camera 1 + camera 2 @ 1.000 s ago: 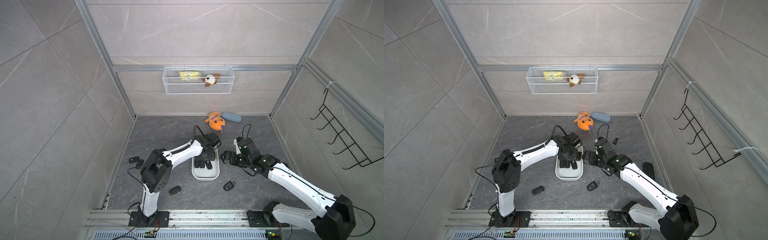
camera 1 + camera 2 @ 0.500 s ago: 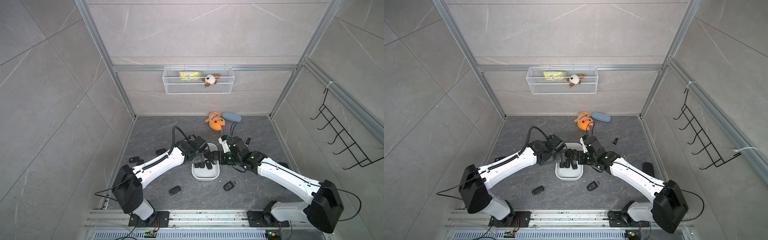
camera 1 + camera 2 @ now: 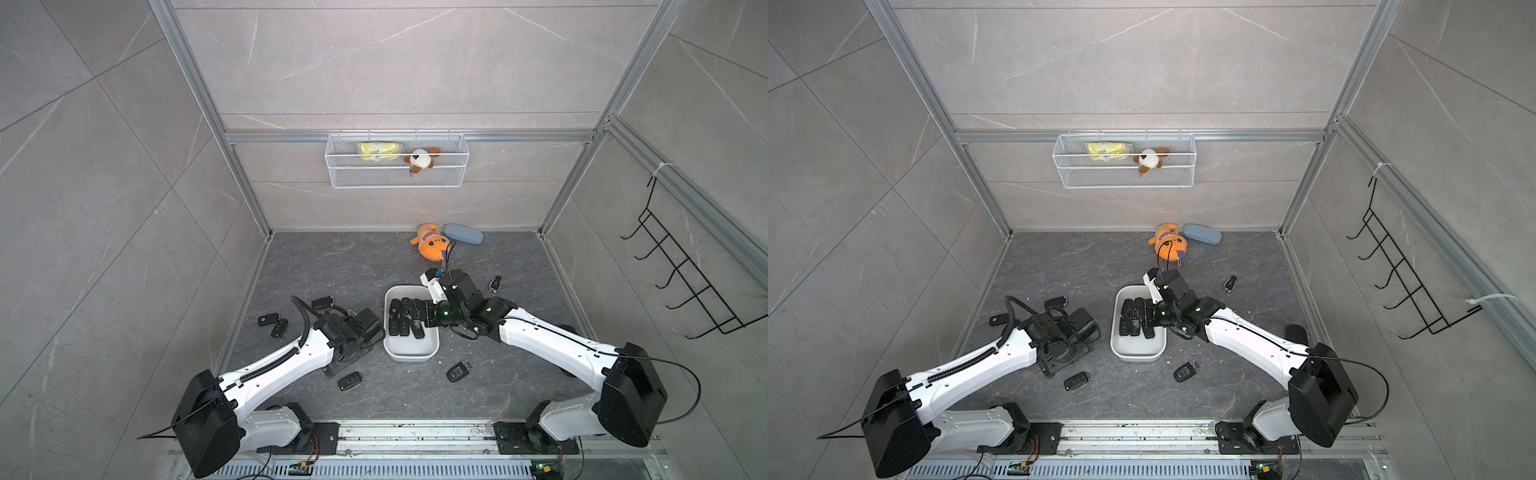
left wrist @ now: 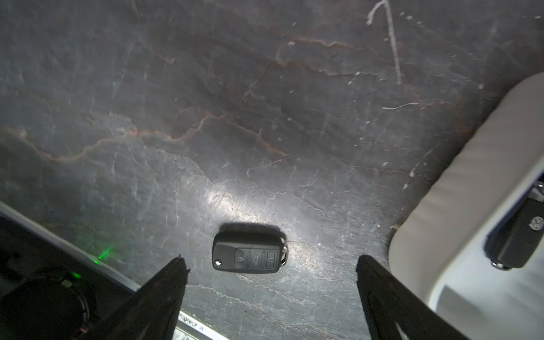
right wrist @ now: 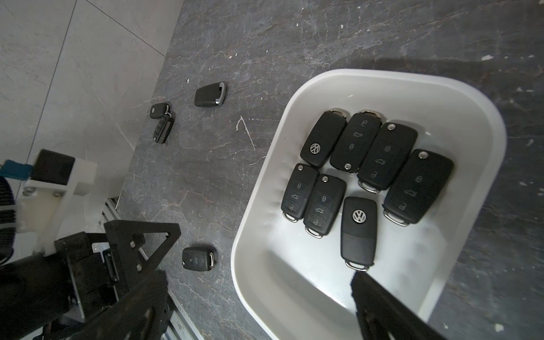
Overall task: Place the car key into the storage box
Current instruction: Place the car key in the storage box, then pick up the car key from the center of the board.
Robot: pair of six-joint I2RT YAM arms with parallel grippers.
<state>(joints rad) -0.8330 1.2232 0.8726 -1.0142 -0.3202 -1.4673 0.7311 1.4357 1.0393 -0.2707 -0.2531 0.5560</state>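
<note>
Slate floor [image 4: 265, 117]: key [image 4: 249, 255] flat below left gripper [image 4: 270, 260], jaws wide, empty, beside box [image 4: 471, 164]. Right gripper [image 5: 258, 273] open, empty, over box. Risk: thin key skids; finger clips box wall.

VW logos on car keys [image 5: 358, 229] in storage box [image 5: 382, 77]

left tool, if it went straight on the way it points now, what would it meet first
Most likely the black car key on the dark floor, lying just ahead of the open left tool; its height above the key is unclear.
</note>
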